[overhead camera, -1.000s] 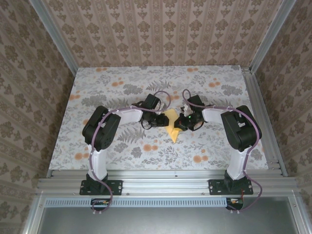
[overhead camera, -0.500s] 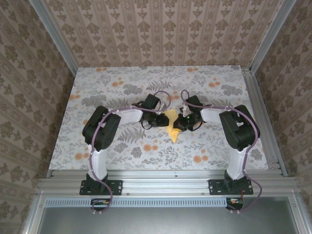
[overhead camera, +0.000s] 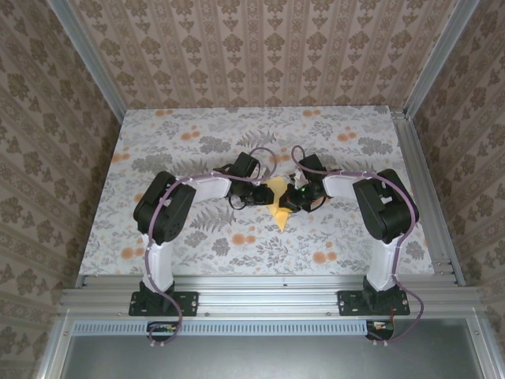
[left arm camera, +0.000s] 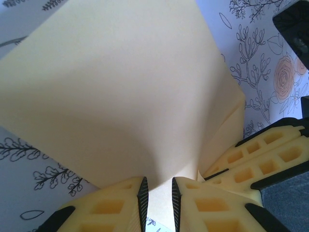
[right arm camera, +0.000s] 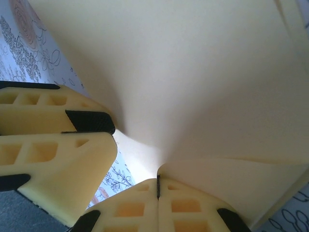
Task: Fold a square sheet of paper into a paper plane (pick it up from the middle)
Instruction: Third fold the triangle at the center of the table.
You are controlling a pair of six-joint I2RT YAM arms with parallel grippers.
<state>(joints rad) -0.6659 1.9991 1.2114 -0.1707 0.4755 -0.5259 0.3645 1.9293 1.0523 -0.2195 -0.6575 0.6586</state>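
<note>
The pale-yellow square sheet of paper (overhead camera: 278,212) lies at the middle of the table, creased, with a point toward the near edge. My left gripper (overhead camera: 264,194) meets it from the left and my right gripper (overhead camera: 290,199) from the right. In the left wrist view the left gripper (left arm camera: 158,180) stands a narrow gap open, with the sheet (left arm camera: 120,87) bulging into the gap. The right gripper's fingers (left arm camera: 260,154) sit close beside it. In the right wrist view the right gripper (right arm camera: 158,178) is shut on an edge of the sheet (right arm camera: 193,72). The left gripper's fingers (right arm camera: 53,150) are alongside.
The table (overhead camera: 182,258) has a floral cloth with small orange flower prints. Patterned walls and aluminium rails (overhead camera: 422,197) close it in on three sides. Purple cables loop over both arms near the grippers.
The right arm's elbow has leaned slightly left toward the middle. The grippers and the sheet stay where they were.
</note>
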